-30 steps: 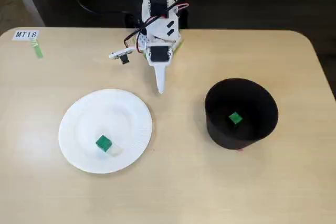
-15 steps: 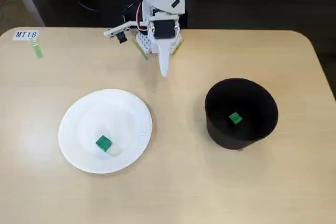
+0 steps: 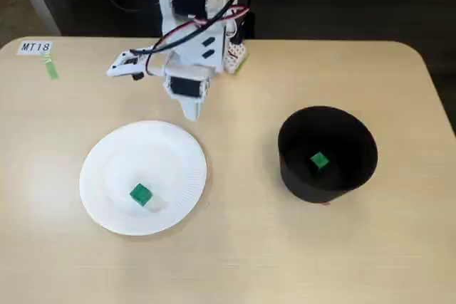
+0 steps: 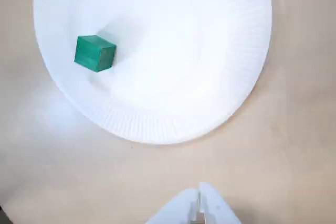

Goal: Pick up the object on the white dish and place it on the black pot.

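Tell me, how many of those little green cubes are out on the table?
2. One green cube lies on the white plate, also seen in the wrist view. The other green cube sits inside the black pot. None seems hidden.

Readable text: one item only. Small white label (image 3: 35, 47) stuck flat on the tan tabletop (image 3: 235, 261), far-left corner in the fixed view, reads "MT18" in dark handwritten caps + digits. Short green tape strip (image 3: 51, 69) lies just near-right of the label; no marks on it. Nothing legible on the white arm (image 3: 192, 40) or its motor housings at this res. White paper plate (image 3: 187, 176), black pot (image 3: 296, 179), both green cubes (image 3: 140, 193) (image 3: 319, 161): no print or brand seen. Wrist view: no text anywhere.
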`<control>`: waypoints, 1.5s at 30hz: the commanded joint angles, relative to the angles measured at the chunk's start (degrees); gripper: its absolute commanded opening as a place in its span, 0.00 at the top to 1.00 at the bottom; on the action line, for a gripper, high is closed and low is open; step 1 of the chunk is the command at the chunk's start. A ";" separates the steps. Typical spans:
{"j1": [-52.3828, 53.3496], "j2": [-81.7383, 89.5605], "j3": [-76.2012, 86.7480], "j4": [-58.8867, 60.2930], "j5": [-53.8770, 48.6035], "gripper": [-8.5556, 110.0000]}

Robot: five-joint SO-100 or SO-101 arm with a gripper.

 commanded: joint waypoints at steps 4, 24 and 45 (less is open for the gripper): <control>3.87 -8.70 -10.28 -0.09 5.19 0.93; 10.81 -24.87 -14.68 -18.37 5.27 0.93; 10.81 -29.00 -16.52 -16.00 -1.23 0.70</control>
